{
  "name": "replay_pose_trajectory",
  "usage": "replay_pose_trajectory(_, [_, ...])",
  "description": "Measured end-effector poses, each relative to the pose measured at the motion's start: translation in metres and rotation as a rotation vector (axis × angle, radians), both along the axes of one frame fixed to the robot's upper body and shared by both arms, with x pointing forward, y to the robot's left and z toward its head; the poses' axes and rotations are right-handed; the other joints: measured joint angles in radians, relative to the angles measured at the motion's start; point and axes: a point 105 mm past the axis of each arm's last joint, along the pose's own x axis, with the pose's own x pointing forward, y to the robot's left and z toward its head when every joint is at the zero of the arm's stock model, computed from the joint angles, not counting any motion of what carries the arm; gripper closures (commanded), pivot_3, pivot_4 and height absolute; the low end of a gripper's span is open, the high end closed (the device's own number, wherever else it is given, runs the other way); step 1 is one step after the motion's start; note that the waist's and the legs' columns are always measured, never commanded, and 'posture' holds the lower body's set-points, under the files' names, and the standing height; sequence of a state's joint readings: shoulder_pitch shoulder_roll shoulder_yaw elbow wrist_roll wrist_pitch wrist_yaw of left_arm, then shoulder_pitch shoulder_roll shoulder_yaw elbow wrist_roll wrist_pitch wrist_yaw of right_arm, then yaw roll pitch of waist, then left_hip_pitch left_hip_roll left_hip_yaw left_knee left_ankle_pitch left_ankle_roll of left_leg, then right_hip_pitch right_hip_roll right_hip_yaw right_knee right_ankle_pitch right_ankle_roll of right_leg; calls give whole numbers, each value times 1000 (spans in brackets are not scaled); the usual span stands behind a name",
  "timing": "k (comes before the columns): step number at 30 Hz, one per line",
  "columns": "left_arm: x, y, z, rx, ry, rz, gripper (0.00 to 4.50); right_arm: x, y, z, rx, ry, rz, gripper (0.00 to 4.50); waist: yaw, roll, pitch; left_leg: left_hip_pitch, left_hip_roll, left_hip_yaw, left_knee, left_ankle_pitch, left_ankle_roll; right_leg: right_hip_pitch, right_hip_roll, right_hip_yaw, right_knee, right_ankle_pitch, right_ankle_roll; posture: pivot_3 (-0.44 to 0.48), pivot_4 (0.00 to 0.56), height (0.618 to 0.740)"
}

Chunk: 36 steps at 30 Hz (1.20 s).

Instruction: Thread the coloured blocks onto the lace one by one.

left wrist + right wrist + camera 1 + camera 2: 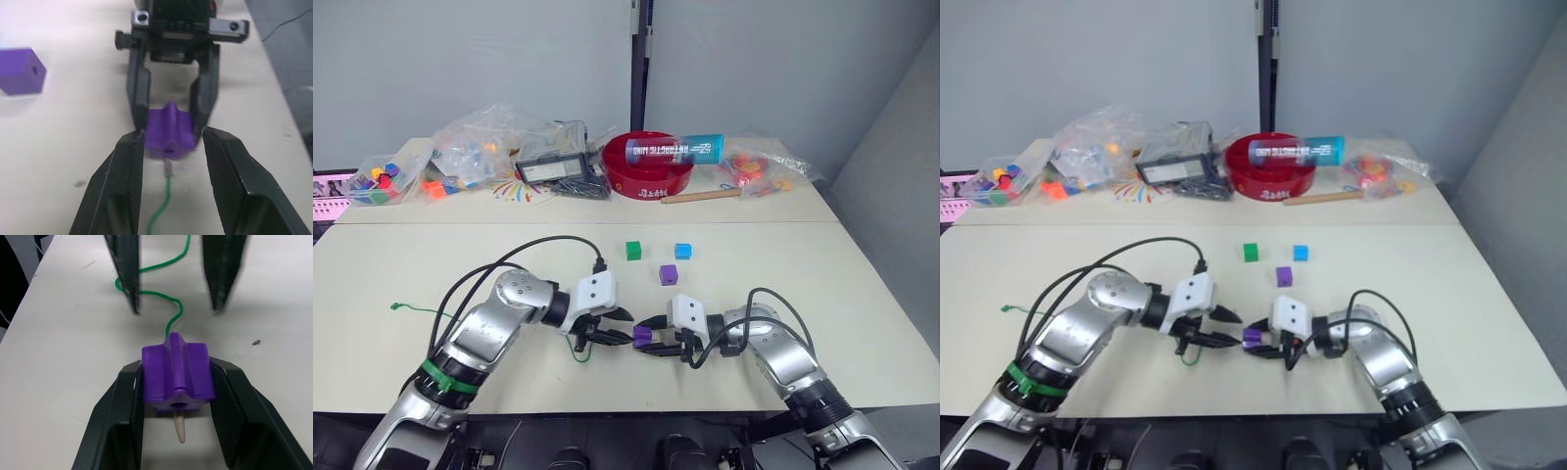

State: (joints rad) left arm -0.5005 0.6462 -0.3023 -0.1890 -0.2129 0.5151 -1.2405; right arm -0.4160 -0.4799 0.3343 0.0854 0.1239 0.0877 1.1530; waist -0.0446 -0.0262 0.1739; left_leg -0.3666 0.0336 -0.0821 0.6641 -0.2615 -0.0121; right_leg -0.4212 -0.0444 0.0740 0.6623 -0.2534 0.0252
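purple block (178, 372), green lace (161, 269), pale tip (180, 427), black tool fingers (113, 421)

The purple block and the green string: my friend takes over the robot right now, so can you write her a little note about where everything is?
Right tool: shut on a purple block near the table's front edge.
Left tool: open, fingertips just short of that block, holding nothing.
The lace: its pale tip pokes out of the block's hole on the right tool's side; the green cord trails back across the table.
Done: one purple block is on the lace.
Left: the dark green block, blue block and second purple block sit loose on the table further back. Next is probably pulling the tip through.
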Motion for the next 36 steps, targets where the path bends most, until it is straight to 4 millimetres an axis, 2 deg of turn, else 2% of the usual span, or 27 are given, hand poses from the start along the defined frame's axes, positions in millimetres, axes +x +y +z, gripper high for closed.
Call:
replay_pose_trajectory(5, [-4,15,-19,32,17,46,2503,0,-4,1,-13,-2,0,3121,7,0,0,-1,0,0,0,0,0,0,-1,0,-1,0,0,0,150,740])
replay_pose_trajectory(16, [9,15,-36,49,-69,67,2503,-2,-9,1,-27,2,-4,3121,10,0,0,-1,0,0,0,0,0,0,-1,0,-2,0,0,0,150,740])
replay_pose_trajectory(17, [10,15,-37,46,-74,64,3040,-3,-9,1,-29,4,-6,3121,10,0,0,-1,0,0,0,0,0,0,-1,0,-2,0,0,0,150,740])
replay_pose_trajectory(22, [11,9,-37,18,-75,61,4470,-4,-10,1,-33,6,-8,3121,11,0,0,-1,0,0,0,0,0,1,-1,0,-2,0,0,0,150,740])
replay_pose_trajectory(36, [9,-2,-38,-5,-43,62,4470,-7,-11,1,-34,13,-14,3121,9,0,0,-1,0,0,0,0,0,1,-1,0,-2,0,0,0,150,740])
